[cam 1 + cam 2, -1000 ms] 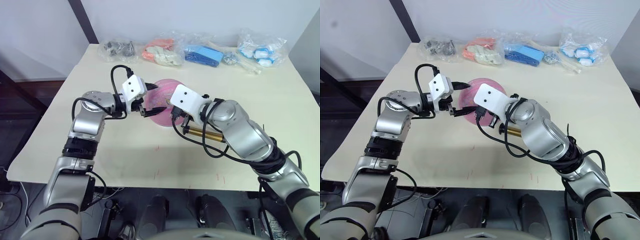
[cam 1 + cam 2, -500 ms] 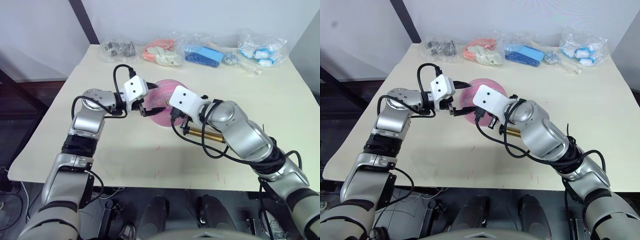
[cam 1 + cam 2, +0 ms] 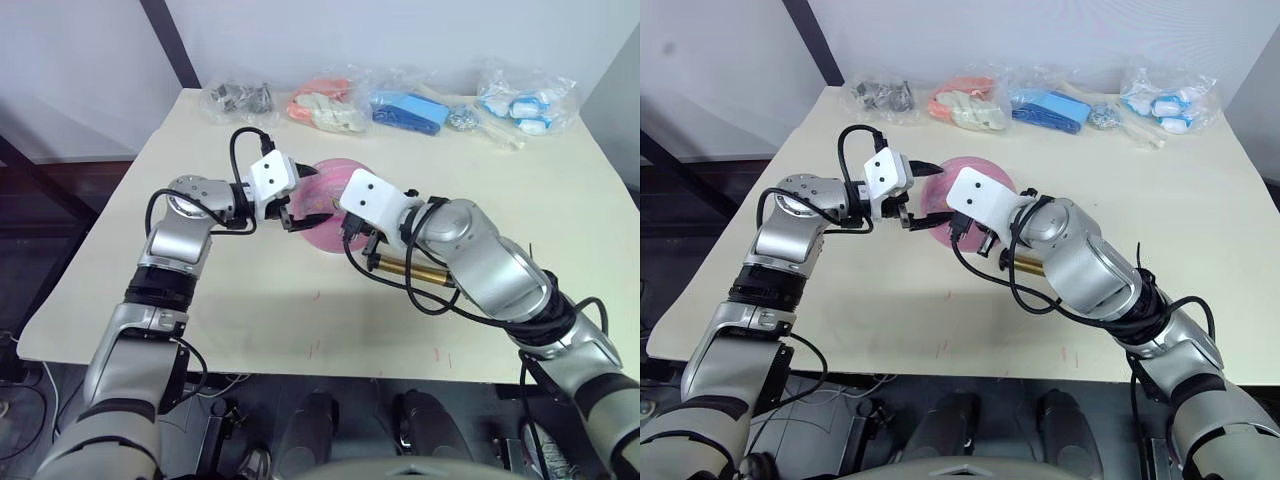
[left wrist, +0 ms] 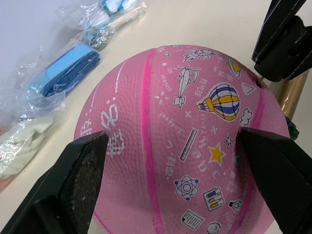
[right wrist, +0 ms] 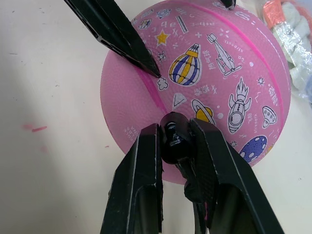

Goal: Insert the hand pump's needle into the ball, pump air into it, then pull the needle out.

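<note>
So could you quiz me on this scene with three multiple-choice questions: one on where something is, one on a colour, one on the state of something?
1. Where do the plastic bags lie?
A. along the table's far edge
B. on the floor
C. on top of the ball

2. What colour is the ball?
A. green
B. pink
C. white

3. What is the right tool doing?
A. hanging open above the bags
B. gripping the black end of the pump's hose at the ball
C. lying flat on the table

Answers:
1 A: the head views show them in a row at the far edge.
2 B: it is pink with cartoon prints.
3 B: the right wrist view shows its fingers clamped on the black piece against the ball.
</note>
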Robot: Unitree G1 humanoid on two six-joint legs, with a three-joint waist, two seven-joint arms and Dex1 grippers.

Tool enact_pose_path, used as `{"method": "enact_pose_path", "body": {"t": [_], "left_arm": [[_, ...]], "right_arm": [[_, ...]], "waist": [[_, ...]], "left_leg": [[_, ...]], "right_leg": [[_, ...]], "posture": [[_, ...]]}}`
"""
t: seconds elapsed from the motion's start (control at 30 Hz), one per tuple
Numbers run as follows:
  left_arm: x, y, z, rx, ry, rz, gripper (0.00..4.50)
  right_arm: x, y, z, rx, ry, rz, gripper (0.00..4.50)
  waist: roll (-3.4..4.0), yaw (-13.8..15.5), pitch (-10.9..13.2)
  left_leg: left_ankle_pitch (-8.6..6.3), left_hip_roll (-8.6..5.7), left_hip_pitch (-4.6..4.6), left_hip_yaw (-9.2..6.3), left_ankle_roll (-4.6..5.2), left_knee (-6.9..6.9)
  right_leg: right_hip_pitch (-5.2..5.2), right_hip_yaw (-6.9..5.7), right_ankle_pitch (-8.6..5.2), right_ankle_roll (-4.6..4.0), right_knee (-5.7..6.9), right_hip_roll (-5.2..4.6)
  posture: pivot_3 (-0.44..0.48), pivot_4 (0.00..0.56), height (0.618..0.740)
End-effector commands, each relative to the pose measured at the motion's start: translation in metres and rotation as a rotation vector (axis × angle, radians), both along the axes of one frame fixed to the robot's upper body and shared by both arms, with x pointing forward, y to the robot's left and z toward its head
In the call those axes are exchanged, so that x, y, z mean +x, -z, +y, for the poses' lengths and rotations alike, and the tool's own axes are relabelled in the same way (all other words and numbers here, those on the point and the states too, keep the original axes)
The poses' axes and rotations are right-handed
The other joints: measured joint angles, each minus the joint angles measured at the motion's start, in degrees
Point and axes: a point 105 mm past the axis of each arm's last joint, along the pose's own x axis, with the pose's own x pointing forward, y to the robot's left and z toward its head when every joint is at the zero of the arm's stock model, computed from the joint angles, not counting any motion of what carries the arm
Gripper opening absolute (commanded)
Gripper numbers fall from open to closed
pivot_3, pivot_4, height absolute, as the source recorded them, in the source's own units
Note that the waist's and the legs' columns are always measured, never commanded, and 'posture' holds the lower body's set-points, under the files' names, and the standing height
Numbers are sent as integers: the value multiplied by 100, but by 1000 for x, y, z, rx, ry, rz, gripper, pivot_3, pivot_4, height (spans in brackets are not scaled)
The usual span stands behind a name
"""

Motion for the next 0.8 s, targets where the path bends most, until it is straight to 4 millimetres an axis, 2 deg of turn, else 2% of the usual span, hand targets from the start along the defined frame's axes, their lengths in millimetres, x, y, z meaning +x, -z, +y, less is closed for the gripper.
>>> {"method": "enact_pose_path", "body": {"t": [0.03, 0.8], "left_arm": [[8, 69, 49, 173, -247, 195, 4500], [10, 69, 48, 180, -258, 195, 4500]], "right_arm": [[-31, -36, 21, 67, -177, -113, 348], [-37, -37, 17, 42, -174, -104, 348]], "waist": [[0, 0, 0], [0, 21, 0]], "left_leg": [[0, -1, 0, -1, 0, 0], [0, -26, -1, -22, 1, 0]], "right_leg": [[0, 0, 0, 0, 0, -1], [10, -15, -10, 15, -1, -21]], "posture": [[0, 150, 740], [0, 150, 740]]}}
